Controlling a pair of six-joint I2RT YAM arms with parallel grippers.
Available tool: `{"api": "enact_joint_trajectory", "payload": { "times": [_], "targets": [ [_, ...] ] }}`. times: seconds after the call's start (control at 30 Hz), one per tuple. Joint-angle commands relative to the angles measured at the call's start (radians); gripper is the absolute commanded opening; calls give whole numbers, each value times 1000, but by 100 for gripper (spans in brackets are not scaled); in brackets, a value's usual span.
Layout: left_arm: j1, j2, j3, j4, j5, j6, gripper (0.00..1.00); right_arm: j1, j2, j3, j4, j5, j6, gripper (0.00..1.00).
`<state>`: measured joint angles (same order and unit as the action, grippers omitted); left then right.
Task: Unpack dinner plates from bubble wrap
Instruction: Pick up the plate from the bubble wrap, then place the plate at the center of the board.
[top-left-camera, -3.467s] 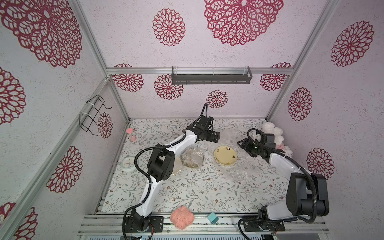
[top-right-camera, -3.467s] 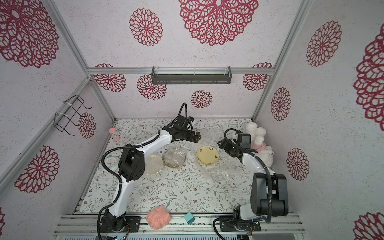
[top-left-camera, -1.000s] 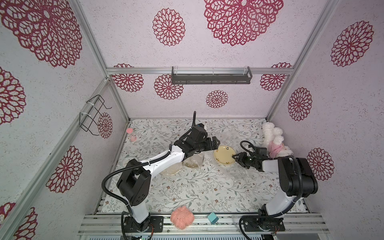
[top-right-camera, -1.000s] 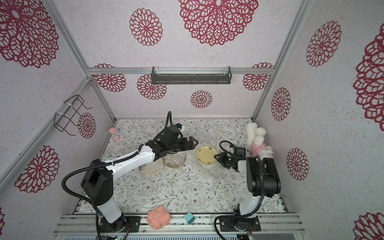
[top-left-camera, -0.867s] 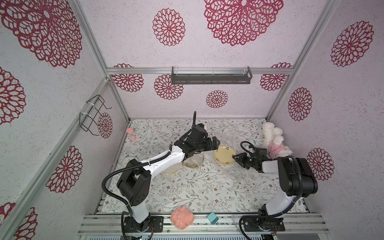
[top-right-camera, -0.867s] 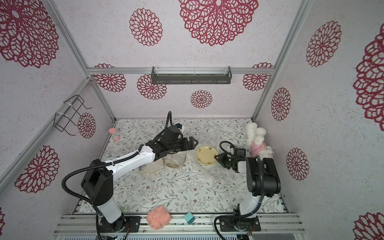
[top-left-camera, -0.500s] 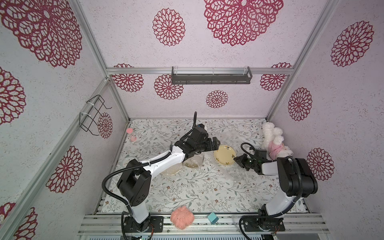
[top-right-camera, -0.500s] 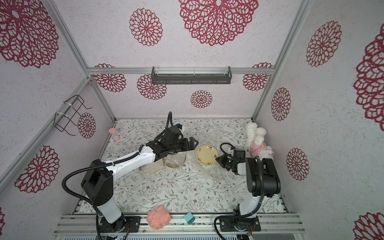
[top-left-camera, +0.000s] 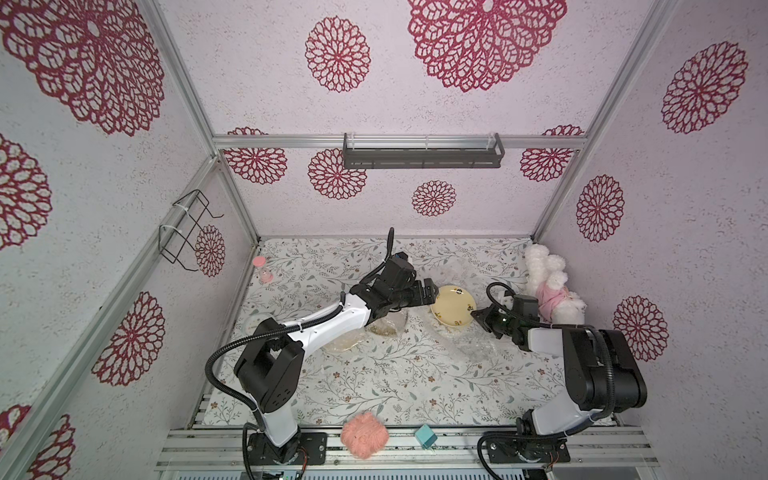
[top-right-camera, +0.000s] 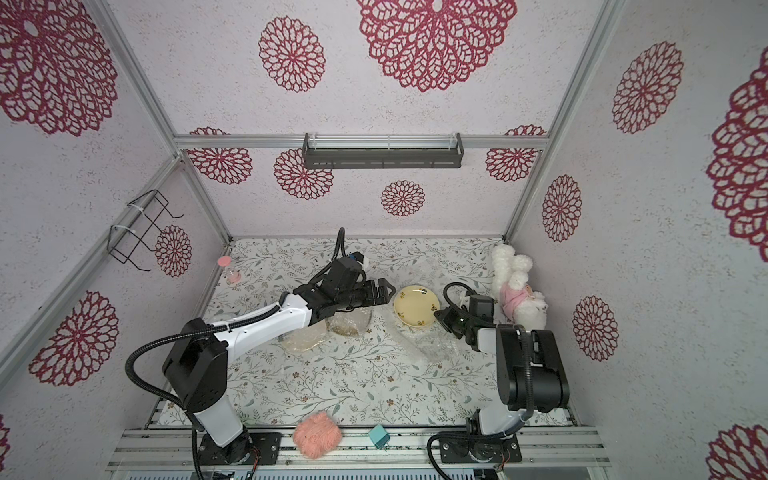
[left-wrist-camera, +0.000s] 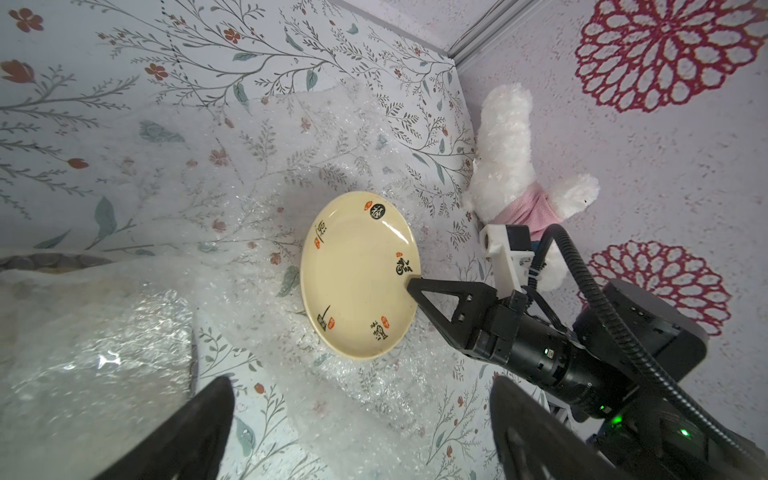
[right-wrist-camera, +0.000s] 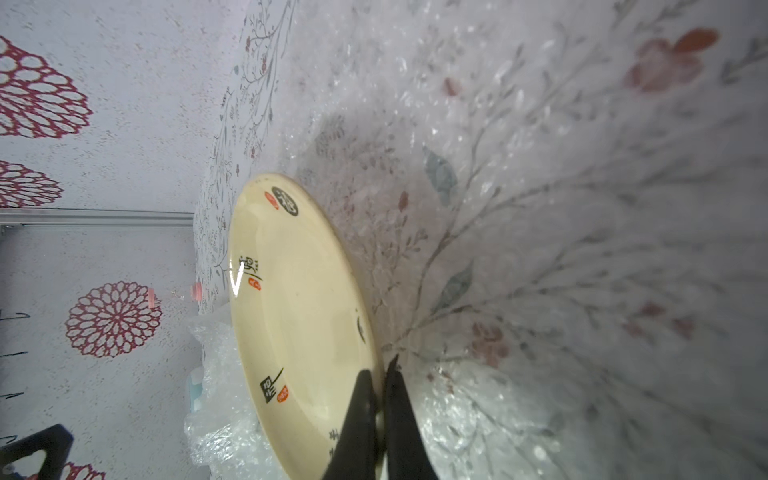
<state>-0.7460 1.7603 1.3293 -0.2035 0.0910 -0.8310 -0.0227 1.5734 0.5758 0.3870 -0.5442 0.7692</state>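
Right tool (right-wrist-camera: 380, 368) now tight on plate (right-wrist-camera: 299, 299)

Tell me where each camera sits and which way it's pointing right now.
Top views: high at the front, looking down at the table; left arm and right arm show whole.
Left wrist: on the left arm, looking past its open left fingers at the plate and bubble wrap; right arm shows too.
Right wrist: on the right arm, looking along the right fingers, shut on the plate's rim.
Shared: all views show the plate.
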Motion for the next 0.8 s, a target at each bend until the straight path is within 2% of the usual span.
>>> {"api": "enact_joint_trajectory", "payload": {
  "times": [0.0,0.37,0.77],
  "targets": [
    [-6,-31,-16,-6,-21,4,97,-8,-64,56,-38,11,26,0],
    [-4,-35,-25,-9,-27,10,97,-104,-38,204,-102,80,122,0],
    [6,-63,-63,-3,-33,32,97,-112,72,329,-34,338,374,0]
  ]
}}
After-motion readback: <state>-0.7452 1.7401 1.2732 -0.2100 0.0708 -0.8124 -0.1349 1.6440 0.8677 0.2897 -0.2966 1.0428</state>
